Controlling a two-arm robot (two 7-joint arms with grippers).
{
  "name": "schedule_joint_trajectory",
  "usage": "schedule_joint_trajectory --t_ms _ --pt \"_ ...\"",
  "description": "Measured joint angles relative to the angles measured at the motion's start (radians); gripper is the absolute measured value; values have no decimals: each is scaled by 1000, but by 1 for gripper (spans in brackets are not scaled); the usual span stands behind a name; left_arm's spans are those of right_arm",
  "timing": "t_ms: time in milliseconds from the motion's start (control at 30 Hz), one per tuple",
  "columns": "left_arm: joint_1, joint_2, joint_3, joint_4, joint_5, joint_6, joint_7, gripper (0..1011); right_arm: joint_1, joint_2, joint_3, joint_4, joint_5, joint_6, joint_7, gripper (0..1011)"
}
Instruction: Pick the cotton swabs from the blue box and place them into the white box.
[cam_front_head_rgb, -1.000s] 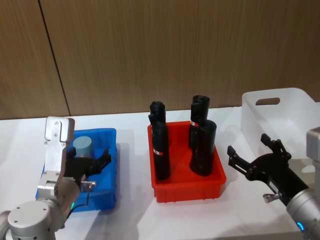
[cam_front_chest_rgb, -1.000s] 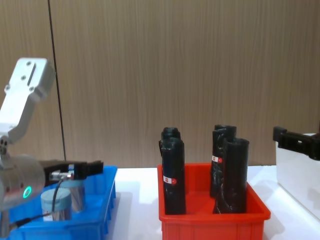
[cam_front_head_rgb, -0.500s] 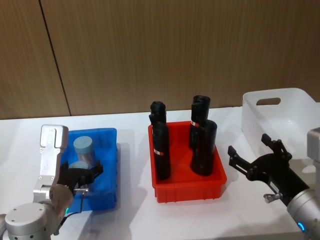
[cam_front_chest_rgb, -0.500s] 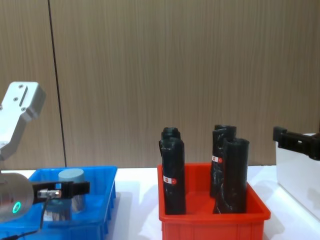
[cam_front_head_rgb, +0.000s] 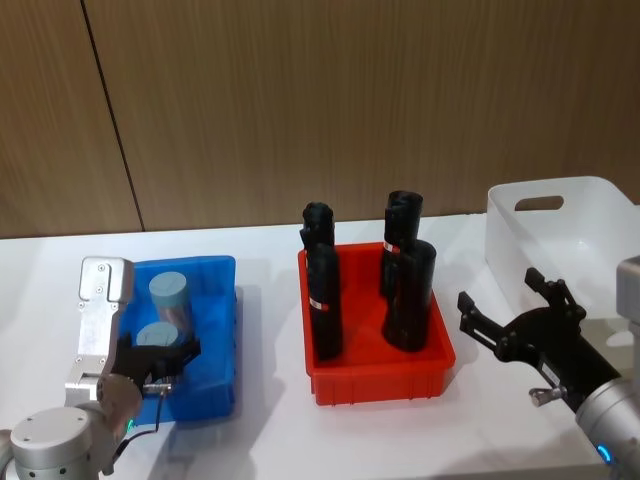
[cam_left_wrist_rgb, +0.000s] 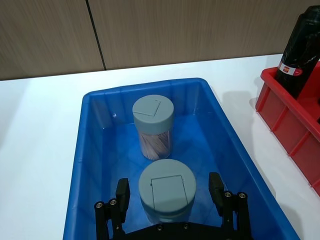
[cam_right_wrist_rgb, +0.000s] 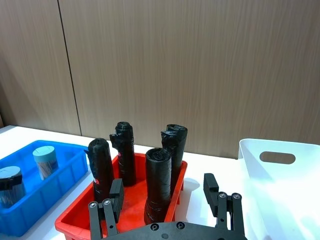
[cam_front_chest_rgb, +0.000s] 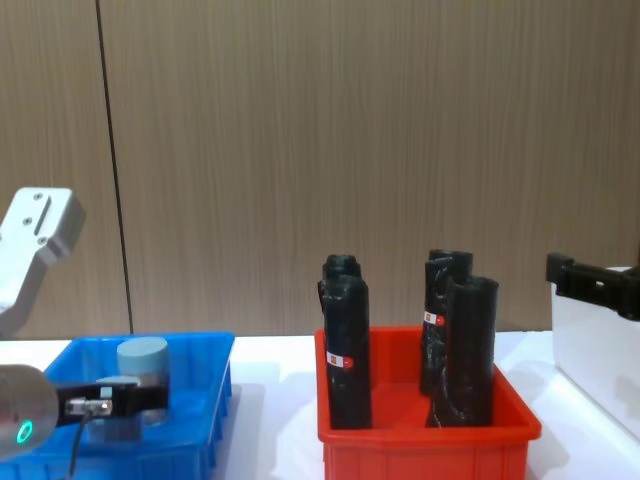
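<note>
While the left gripper (cam_front_head_rgb: 160, 352) sits low in the near end of the blue box (cam_front_head_rgb: 218, 300), the head view shows its fingers spread to either side of the near tub of cotton swabs (cam_front_head_rgb: 155, 336). The far tub (cam_front_head_rgb: 168, 293) stands just behind. To the right, the right gripper (cam_front_head_rgb: 497, 288) hangs over the table (cam_front_head_rgb: 280, 440) between the red bin (cam_front_head_rgb: 380, 385) and the white box (cam_front_head_rgb: 560, 215), its fingers wide apart and holding nothing.

In the left wrist view, the black fingers (cam_left_wrist_rgb: 122, 192) flank the near tub's grey-blue lid. A strip of blue floor shows on each side, so they are not pressing it. Swab sticks show through the far tub's clear wall.

In the right wrist view, the open fingers frame four upright black rolls (cam_right_wrist_rgb: 157, 185) in the red bin.

From the chest view, the left gripper lies low in the blue box against a tub. Small white-and-red labels sit on two rolls, their print too small to read.
</note>
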Motion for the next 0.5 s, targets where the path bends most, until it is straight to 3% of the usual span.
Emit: schedule_joint_trajectory --t_ms 133,367,433,500 --pt "-6 -3 -2 17 5 -1 -12 990 0 0 0 0 0 0 0 1002" --pt "-14 -6 -3 40 26 -4 -32 796 0 0 0 0 0 0 0 1002" --pt "-17 -6 -3 44 36 -5 -39 783 0 0 0 0 0 0 0 1002" --pt "-18 -6 -3 45 43 -5 -43 684 0 0 0 0 0 0 0 1002"
